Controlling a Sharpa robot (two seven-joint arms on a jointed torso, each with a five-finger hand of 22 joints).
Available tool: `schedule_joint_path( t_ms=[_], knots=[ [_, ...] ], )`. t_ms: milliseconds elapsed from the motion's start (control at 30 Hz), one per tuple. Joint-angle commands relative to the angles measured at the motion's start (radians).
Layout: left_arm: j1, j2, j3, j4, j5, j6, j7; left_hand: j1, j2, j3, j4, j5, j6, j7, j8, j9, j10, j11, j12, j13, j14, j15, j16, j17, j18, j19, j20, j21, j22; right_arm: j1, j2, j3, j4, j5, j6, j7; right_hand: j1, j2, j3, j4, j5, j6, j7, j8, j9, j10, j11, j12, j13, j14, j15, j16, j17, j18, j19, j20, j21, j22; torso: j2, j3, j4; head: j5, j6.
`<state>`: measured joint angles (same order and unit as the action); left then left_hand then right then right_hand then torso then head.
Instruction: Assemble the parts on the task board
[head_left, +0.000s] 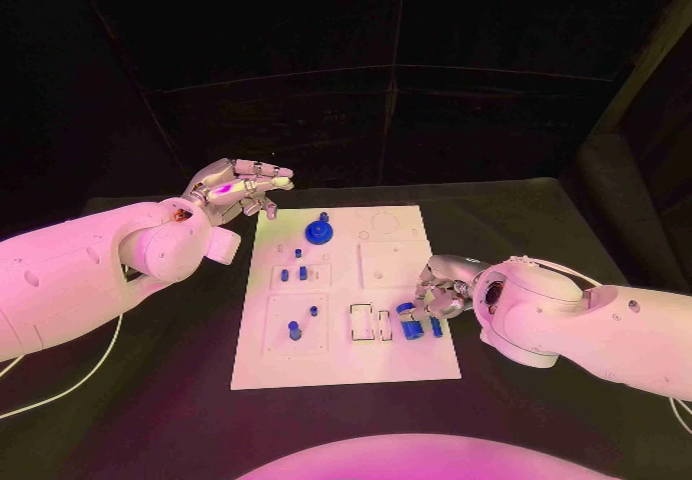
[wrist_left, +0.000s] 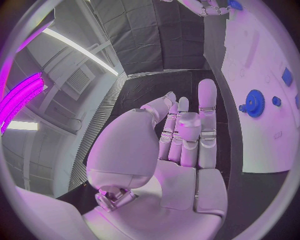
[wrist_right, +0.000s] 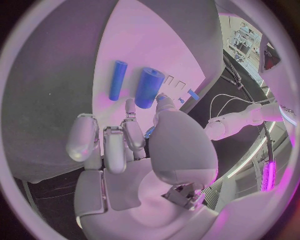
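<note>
Two blue cylinders (wrist_right: 134, 84) lie side by side near the right edge of the task board (head_left: 346, 365), just beside my right hand (head_left: 437, 290). Its fingers are curled over something small and blue, but I cannot tell if it really holds it. My left hand (head_left: 238, 188) hangs off the board's far left corner, fingers apart, holding nothing. The blue gear (head_left: 319, 236) stands on the far part. I think I should lower the right hand slowly and close around one cylinder only, without pushing its neighbour.
</note>
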<state>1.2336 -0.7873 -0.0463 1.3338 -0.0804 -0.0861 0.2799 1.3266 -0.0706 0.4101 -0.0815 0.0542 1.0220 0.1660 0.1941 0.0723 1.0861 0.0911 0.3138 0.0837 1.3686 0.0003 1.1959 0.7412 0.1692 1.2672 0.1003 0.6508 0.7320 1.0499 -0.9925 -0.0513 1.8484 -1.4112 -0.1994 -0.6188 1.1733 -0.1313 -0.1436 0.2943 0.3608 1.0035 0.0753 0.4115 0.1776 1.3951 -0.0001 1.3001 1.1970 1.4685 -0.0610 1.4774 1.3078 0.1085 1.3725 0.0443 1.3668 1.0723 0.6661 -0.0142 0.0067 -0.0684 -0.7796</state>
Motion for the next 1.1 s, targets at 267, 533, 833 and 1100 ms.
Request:
schedule_joint_path(
  t_ms=[267,533,833,1100],
  knots=[
    [0.001,-0.001,0.0,0.003,-0.002,0.009,-0.003,0.0,0.007,0.002,-0.001,0.001,-0.008,0.0,0.007,-0.001,-0.007,-0.001,0.007,-0.002,0.002,0.002,0.006,0.001,0.013,-0.003,0.001,-0.005,-0.001,-0.024,0.022,0.0,-0.016,-0.015,0.067,-0.021,-0.008,0.014,-0.01,0.0,-0.01,-0.011,0.0,0.015,0.006,-0.004,-0.002,-0.006,-0.002,0.062,-0.008,0.001,0.047,-0.018,0.004,-0.002,0.005,0.001,0.0,-0.001,0.0,0.003,-0.002],
    [0.001,0.0,0.0,0.001,-0.002,0.01,-0.004,0.0,0.006,0.002,0.0,0.001,-0.008,0.0,0.007,-0.001,-0.007,0.0,0.007,-0.002,0.001,0.002,0.006,0.0,0.013,-0.002,0.001,-0.005,-0.001,-0.032,0.027,0.0,-0.021,-0.018,0.061,-0.024,-0.003,0.024,-0.009,-0.001,-0.01,-0.009,-0.002,0.028,0.014,-0.004,-0.003,-0.006,0.0,0.062,-0.009,0.002,0.049,-0.018,0.003,-0.003,0.005,0.002,0.0,-0.0008,-0.0019,0.007,-0.005],
    [0.0,0.0,0.0,-0.003,-0.002,0.011,-0.005,0.0,0.006,0.002,0.0,0.001,-0.008,0.0,0.007,-0.001,-0.007,0.0,0.007,-0.002,0.001,0.002,0.006,0.0,0.013,-0.002,0.001,-0.005,-0.001,-0.034,0.016,0.0,-0.003,-0.015,-0.038,-0.026,0.012,0.067,-0.006,-0.003,0.05,-0.012,-0.011,0.067,0.041,0.001,-0.011,-0.004,0.012,0.065,-0.015,0.007,0.064,-0.019,0.008,-0.009,0.009,0.012,0.0,-0.0003,-0.0014,0.008,-0.004],
    [-0.002,0.002,0.0,-0.005,-0.002,0.012,-0.006,-0.002,0.006,0.001,0.0,0.001,-0.009,0.001,0.007,-0.002,-0.008,0.0,0.007,-0.002,0.001,0.003,0.006,0.0,0.013,-0.002,0.001,-0.005,-0.001,-0.033,-0.012,0.001,0.058,0.074,-0.132,-0.01,0.03,0.086,-0.011,-0.004,0.117,-0.01,-0.019,0.097,0.066,0.015,-0.019,0.008,0.033,0.07,-0.022,0.019,0.09,-0.023,0.019,-0.015,0.02,0.036,-0.001,-0.0031,-0.0012,0.007,-0.003]
  ],
)
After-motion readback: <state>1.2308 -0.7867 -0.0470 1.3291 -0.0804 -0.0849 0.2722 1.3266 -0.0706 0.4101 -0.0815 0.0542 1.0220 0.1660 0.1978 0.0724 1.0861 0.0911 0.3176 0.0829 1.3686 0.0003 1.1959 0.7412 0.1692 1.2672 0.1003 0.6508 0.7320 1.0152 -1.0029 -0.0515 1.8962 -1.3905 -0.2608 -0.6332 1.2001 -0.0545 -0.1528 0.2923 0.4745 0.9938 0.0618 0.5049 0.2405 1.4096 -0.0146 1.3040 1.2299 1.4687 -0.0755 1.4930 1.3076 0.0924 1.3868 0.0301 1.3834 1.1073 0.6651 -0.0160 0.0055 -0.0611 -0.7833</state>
